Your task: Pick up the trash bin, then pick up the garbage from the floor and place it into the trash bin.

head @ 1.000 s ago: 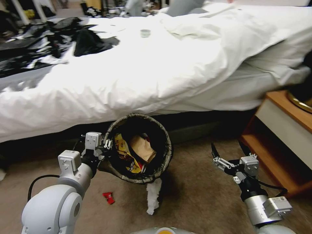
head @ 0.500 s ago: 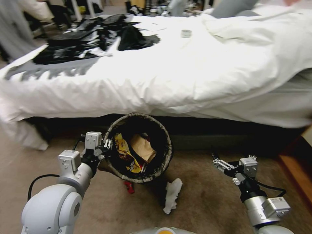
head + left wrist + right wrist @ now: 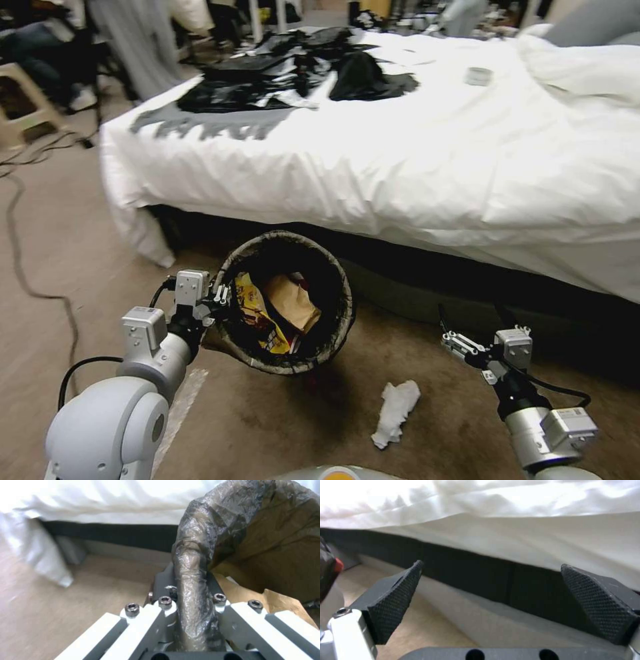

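The trash bin (image 3: 344,301), round with a dark liner over its rim, hangs tilted above the carpet in front of the bed. My left gripper (image 3: 223,297) is shut on its left rim; the left wrist view shows the liner-covered rim (image 3: 195,555) pinched in that gripper (image 3: 190,585). Inside the bin lie a yellow snack bag (image 3: 257,320) and brown paper (image 3: 292,303). A crumpled white tissue (image 3: 397,412) lies on the floor between the bin and my right gripper (image 3: 470,313). That gripper (image 3: 496,600) is open and holds nothing, its pads (image 3: 396,600) facing the bed base.
A bed with a white duvet (image 3: 413,167) fills the space ahead, its dark base (image 3: 427,273) close behind both grippers. Dark clothes (image 3: 293,73) lie on the bed. A cable (image 3: 27,280) runs across the carpet at the left. A pale strip (image 3: 180,400) lies by my left arm.
The head view has swung left: the bed corner and open floor now show and the wooden nightstand has left the view. My left arm keeps its pose; the right gripper has moved down slightly. The red scrap is now hidden behind the bin.
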### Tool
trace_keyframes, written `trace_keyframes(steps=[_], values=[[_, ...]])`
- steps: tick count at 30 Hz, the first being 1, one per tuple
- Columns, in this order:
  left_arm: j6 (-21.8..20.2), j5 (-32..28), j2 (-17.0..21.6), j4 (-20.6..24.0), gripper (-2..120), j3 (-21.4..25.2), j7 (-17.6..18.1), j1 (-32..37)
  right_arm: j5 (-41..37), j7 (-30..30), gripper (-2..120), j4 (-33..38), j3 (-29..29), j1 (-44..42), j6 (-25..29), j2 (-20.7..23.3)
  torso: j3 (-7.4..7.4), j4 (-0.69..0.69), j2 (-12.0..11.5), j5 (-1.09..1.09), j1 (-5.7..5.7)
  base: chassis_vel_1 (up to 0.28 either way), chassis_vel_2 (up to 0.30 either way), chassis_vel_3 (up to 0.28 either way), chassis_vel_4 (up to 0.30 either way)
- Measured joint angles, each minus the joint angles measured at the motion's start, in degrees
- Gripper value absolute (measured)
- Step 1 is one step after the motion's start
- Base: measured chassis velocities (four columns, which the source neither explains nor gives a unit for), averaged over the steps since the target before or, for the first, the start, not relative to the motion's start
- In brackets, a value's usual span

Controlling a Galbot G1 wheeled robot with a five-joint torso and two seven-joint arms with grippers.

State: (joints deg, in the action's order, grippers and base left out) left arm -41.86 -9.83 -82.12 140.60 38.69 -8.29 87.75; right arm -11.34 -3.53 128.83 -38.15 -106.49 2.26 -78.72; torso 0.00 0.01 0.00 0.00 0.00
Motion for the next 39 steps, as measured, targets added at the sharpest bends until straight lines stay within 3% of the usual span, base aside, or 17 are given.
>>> trace_keyframes(steps=[25,39], values=[[0.71,0.21,-0.16,-0.20,3,-0.35,0.26,0.23,-1.92,-0.85,100,-23.60,4.63,0.81,1.31,1.45,0.00,-0.02,0.00,0.00,0.00,0.022,0.021,0.024,0.023],[0.82,1.02,-0.43,0.34,3,-0.86,0.27,0.82,-1.81,-10.30,100,-38.63,5.70,8.77,0.23,4.99,0.00,-0.01,0.00,0.01,0.00,0.000,0.000,0.000,0.000]])
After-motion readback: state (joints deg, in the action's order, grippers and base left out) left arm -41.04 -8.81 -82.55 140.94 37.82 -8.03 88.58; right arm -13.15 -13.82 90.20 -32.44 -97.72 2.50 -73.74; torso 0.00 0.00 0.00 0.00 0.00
